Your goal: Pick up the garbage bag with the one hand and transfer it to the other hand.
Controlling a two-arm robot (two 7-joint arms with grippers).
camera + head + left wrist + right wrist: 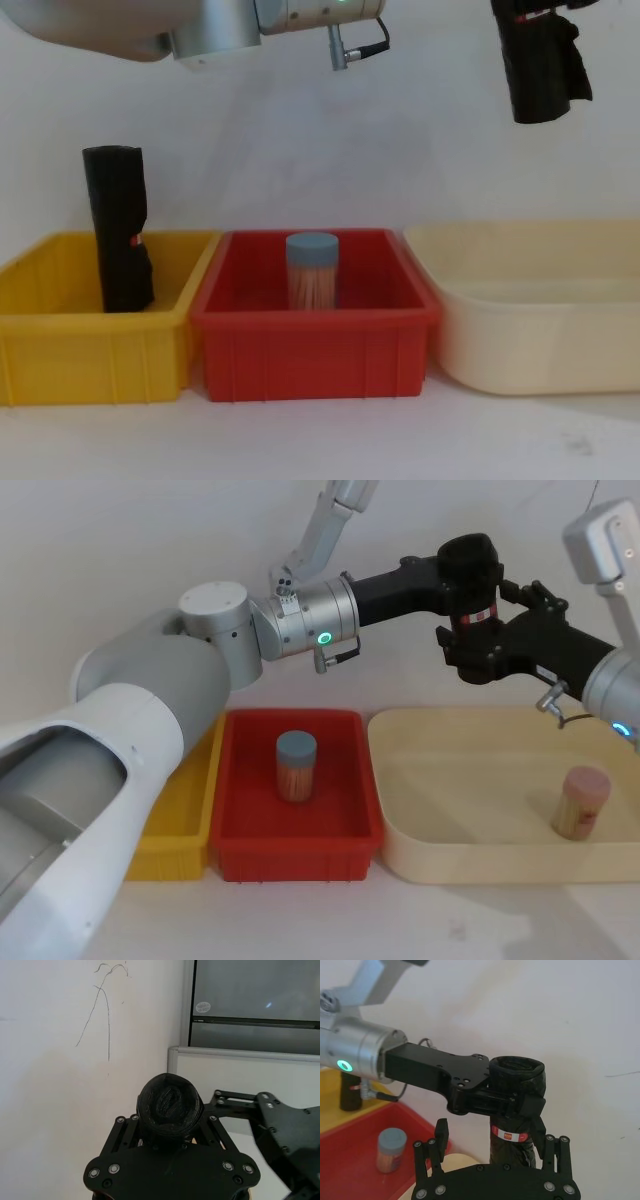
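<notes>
Nearest, on the surface (300, 440), three containers are being shown side by side. A second black roll (118, 228) is being held upright in the yellow bin (60, 345), a grey-lidded jar (312, 270) in the red bin (310, 350), and a pink-lidded jar (582, 802) in the beige tray (540, 350). Farther back, high in the air on the tray side, the garbage bag (517, 1072) is being clamped upright above its label by the left gripper (512, 1105). Its lower part is being straddled by the right gripper (475, 648), fingers (440, 1135) spread wide, gaps visible.
</notes>
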